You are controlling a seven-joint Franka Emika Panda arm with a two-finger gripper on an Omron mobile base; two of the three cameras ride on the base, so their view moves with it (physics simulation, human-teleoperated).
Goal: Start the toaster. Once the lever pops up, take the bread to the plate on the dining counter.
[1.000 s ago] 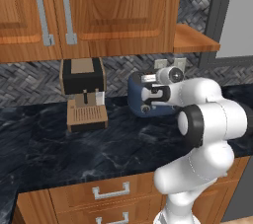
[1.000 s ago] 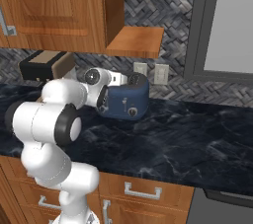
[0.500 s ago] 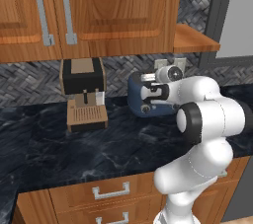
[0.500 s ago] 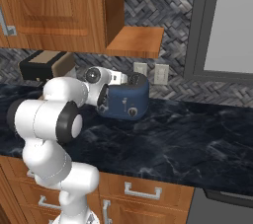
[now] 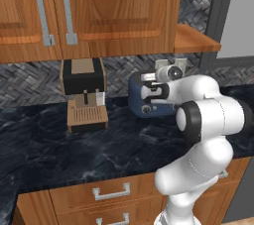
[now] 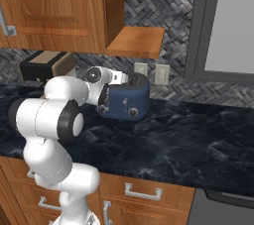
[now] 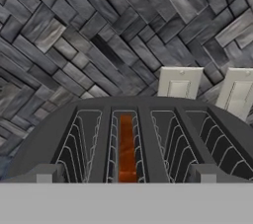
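Observation:
The dark-blue toaster (image 5: 136,95) (image 6: 127,99) stands on the dark marble worktop by the back wall. My gripper (image 5: 157,93) (image 6: 103,101) is level with the toaster's end and close against it. In the hand view I look down over the toaster's top (image 7: 123,103). Its slots run away from me, and an orange-brown slice of bread (image 7: 127,150) sits deep in one middle slot. My fingertips (image 7: 44,173) stand wide apart at either side of the top, open, with nothing held. The plate and the dining counter are out of view.
A black-and-tan coffee machine (image 5: 84,94) (image 6: 41,65) stands left of the toaster. Wooden wall cabinets and an open shelf (image 5: 196,41) (image 6: 135,40) hang above. Two wall sockets (image 7: 178,84) (image 6: 149,73) sit behind the toaster. Bare worktop (image 6: 188,135) stretches to the right.
Hardly anything: the arm's elbow has shifted a touch, and the open gripper stays at the toaster's end.

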